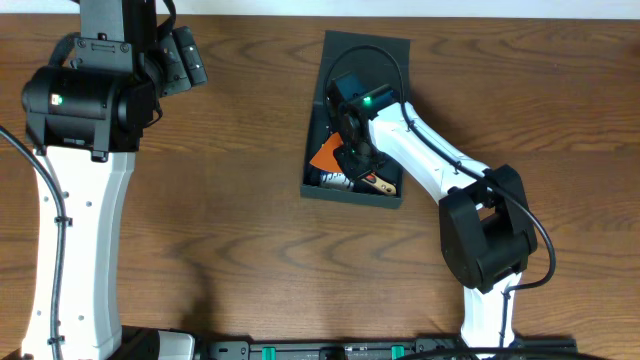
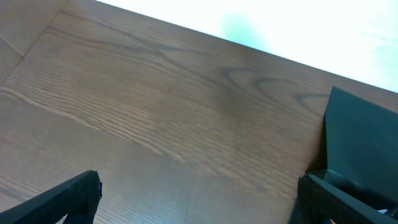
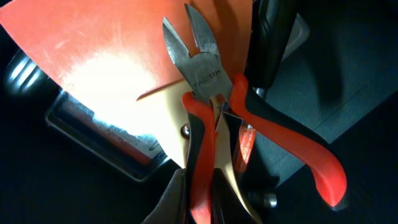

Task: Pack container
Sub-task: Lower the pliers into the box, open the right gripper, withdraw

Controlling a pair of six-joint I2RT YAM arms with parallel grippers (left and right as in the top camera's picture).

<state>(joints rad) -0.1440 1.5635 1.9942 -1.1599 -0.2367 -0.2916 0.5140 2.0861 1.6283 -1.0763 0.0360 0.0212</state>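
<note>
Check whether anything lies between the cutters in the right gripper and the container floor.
Yes: the cutters, held by the right gripper inside the container, hang over an orange scraper blade lying under their head. Bare floor shows beside it.

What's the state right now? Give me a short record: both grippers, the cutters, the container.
left gripper: open, empty, over the bare table beside the container
right gripper: shut on one red handle of the cutters, down inside the container
cutters: blades slightly apart, above an orange scraper blade; touching it or not, cannot tell
container: lid flap open; the scraper and other items inside, too dark to name
</note>
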